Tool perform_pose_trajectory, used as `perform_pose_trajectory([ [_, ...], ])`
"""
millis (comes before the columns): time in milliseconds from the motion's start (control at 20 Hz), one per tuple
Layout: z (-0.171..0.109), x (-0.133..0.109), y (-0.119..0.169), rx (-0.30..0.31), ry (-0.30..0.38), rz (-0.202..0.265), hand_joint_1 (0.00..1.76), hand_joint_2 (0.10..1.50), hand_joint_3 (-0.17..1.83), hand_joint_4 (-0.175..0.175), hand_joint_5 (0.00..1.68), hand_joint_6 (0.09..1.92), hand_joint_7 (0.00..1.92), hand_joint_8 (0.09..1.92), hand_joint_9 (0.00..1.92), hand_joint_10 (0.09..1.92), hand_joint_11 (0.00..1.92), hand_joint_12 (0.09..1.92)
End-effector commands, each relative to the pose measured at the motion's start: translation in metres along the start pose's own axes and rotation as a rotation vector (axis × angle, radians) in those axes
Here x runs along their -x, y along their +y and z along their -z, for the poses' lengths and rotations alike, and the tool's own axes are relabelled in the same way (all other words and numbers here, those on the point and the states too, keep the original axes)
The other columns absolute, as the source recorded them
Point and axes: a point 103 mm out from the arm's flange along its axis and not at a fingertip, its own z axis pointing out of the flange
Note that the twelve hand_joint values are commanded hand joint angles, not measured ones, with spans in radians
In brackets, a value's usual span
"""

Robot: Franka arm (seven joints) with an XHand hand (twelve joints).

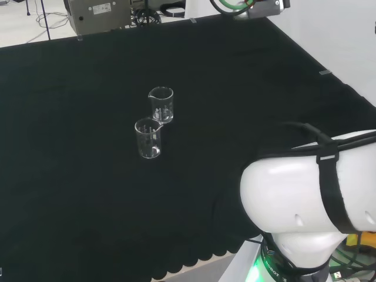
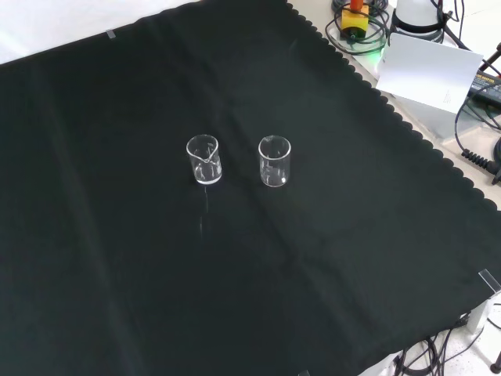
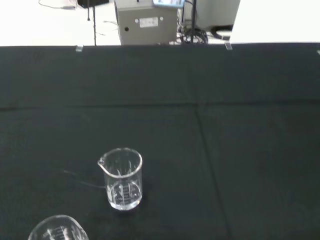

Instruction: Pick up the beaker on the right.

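Note:
Two small clear glass beakers stand upright and empty on the black cloth. In the head view one beaker (image 1: 161, 104) is a little farther and to the right, the other beaker (image 1: 147, 138) nearer and to the left, almost touching. The front view has them side by side: left beaker (image 2: 204, 159), right beaker (image 2: 274, 161), a small gap between. The wrist view has one beaker (image 3: 121, 178) whole and the rim of the other beaker (image 3: 57, 228) at the picture's edge.
The arm's white link (image 1: 311, 194) fills the head view's lower right. A grey box (image 1: 100, 14) stands beyond the cloth's far edge. Cables, a white card (image 2: 427, 72) and a yellow part (image 2: 354, 17) lie off the cloth's scalloped edge in the front view.

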Motion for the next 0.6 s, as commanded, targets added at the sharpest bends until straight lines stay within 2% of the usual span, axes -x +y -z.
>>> perform_pose_trajectory([
  [50, -0.049, 0.020, 0.024, -0.076, 0.003, -0.047, 0.19, 1.25, 0.24, -0.022, 0.27, 0.09, 0.01, 0.37, 0.09, 0.69, 0.00, 1.25],
  [300, -0.083, 0.029, 0.057, -0.097, 0.036, -0.029, 0.32, 1.18, 0.22, -0.027, 0.27, 0.09, 0.01, 0.44, 0.11, 0.71, 0.00, 1.27],
  [600, -0.130, 0.034, 0.110, -0.080, 0.134, 0.030, 0.37, 1.13, 0.23, -0.028, 0.28, 0.09, 0.00, 0.49, 0.13, 0.71, 0.00, 1.30],
])
